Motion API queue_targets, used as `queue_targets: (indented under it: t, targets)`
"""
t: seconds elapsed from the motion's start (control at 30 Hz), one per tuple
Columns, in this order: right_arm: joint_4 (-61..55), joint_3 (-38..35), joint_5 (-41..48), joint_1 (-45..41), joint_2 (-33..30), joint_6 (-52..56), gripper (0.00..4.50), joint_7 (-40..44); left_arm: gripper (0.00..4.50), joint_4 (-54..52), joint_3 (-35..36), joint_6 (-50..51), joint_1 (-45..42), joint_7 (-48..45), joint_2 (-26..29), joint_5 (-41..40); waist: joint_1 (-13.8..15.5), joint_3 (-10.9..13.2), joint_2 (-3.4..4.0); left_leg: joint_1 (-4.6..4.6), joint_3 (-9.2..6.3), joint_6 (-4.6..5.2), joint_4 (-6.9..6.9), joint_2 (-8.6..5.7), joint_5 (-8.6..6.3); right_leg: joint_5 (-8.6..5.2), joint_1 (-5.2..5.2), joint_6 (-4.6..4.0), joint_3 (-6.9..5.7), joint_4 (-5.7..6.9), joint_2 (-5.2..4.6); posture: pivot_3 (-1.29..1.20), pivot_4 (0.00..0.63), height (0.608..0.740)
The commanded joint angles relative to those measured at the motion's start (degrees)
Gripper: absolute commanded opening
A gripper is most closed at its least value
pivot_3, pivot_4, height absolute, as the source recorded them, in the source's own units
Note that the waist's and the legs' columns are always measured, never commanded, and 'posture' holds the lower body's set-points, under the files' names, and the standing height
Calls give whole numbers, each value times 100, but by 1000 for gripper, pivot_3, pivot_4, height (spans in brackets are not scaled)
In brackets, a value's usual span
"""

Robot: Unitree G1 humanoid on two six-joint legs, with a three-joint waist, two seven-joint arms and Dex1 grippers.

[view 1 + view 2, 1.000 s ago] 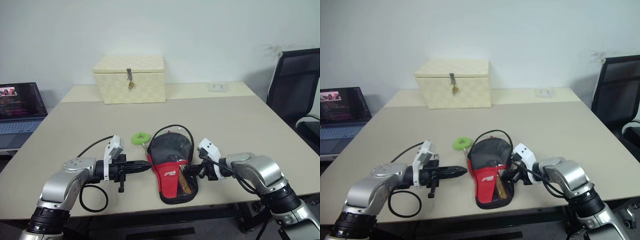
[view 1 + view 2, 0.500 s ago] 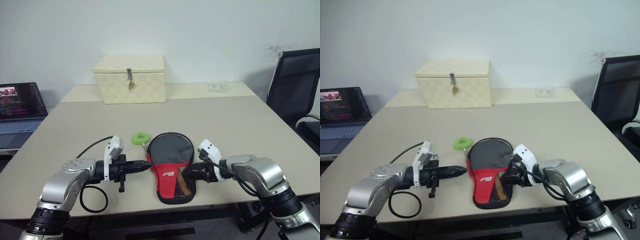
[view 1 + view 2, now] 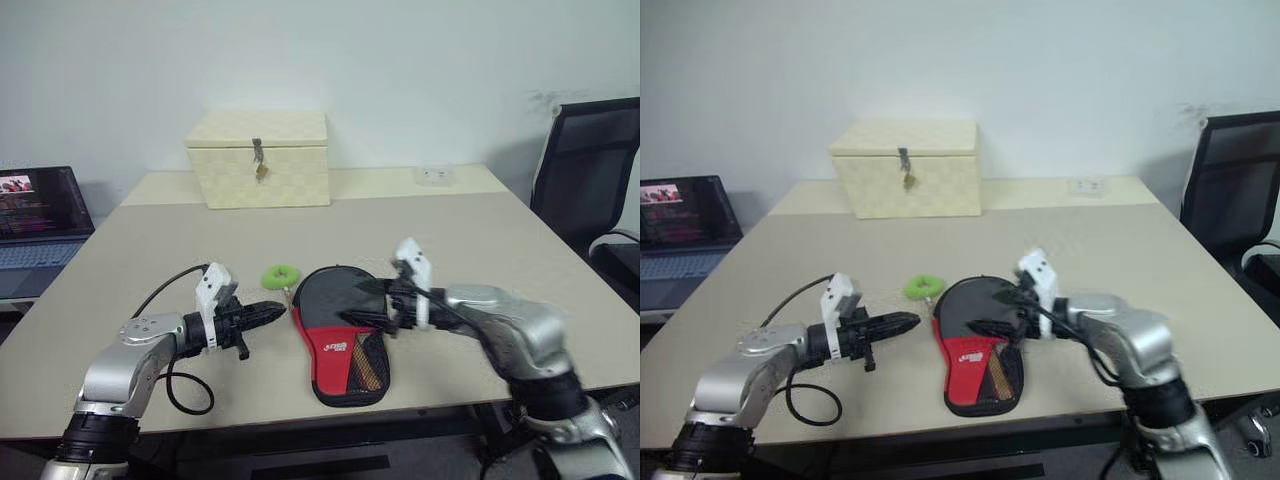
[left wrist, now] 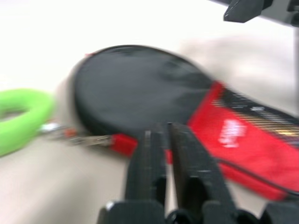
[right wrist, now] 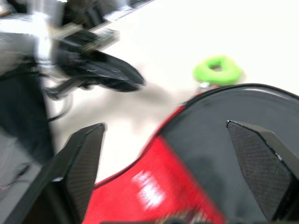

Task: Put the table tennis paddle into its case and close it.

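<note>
The case (image 3: 335, 310) lies flat near the table's front edge, its black round flap down over the red lower part with the white logo. The table tennis paddle is hidden. The zipper's green ring (image 3: 281, 275) rests on the table just behind the case's left side. My right gripper (image 3: 365, 303) hovers over the black flap, its two fingers spread wide with nothing between them; the right wrist view shows the same wide spread (image 5: 164, 125). My left gripper (image 3: 278, 312) points at the case's left edge, just short of it. Its fingers (image 4: 175, 140) stand a narrow gap apart and hold nothing.
A cream woven box (image 3: 258, 158) with a latch stands at the back of the table. A small white item (image 3: 433, 175) lies at the back right. A laptop (image 3: 40, 215) sits off to the left and a black chair (image 3: 590, 180) to the right.
The case's raised flap has dropped flat. My right gripper let go, opened wide and rose leftward over the flap. My left gripper drew back a little from the case and parted slightly.
</note>
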Motion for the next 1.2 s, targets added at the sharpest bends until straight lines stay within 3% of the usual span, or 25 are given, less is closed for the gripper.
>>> queue_targets:
  t: [0.03, 0.3, 0.57, 0.77, 0.87, 1.17, 1.2]
  targets:
    - [945, 265, -604, -343, 371, -840, 4500, -257, 1978, 222, 125, -354, -236, 369, 8, 319, 11, 0, 0, -4, 2, 0, -1, -3, 0, 3, -3, -4, -1, 0, -1, 0, 150, 740]
    - [1450, 463, -1140, -193, 678, -1343, 4500, -276, 4468, 1025, -69, -795, -842, 790, -117, 862, 140, 0, 0, -14, -3, -1, -3, -4, -1, 5, -9, -4, -12, -4, -14, 0, 150, 740]
    - [1025, 408, -1251, 195, 671, -1158, 4500, -315, 4468, 2836, -512, -1312, -2048, 820, -576, 1455, 175, 0, 0, -14, -4, -1, 4, -8, -1, 5, -8, -3, -17, 3, -5, 0, 150, 740]
    - [755, 407, -1262, 316, 745, -959, 4500, -380, 4468, 5346, -962, -2221, -3371, 1041, -1003, 2250, 174, 0, 0, -15, -5, -1, 3, -15, -1, 5, -8, -3, -22, 2, 0, 0, 150, 740]
    - [684, 400, -1263, 332, 756, -897, 4500, -408, 4468, 6116, -1014, -2502, -3724, 1135, -1115, 2466, 162, 0, -1, -16, -1, 0, 2, -16, -1, 5, -8, -3, -19, 0, 0, 0, 150, 740]
    - [449, 359, -1275, 424, 725, -712, 4500, -513, 4468, 6947, -1072, -2744, -3980, 1151, -1371, 2868, 153, -1, -2, -16, -6, 0, 4, -16, -1, 4, -8, -2, -22, 3, 0, 0, 150, 740]
    - [434, 362, -1281, 428, 714, -707, 4500, -521, 4304, 6953, -1060, -2752, -3960, 1157, -1385, 2871, 154, -1, -3, -15, -6, 0, 4, -16, -1, 4, -7, -2, -23, 4, 0, 0, 150, 740]
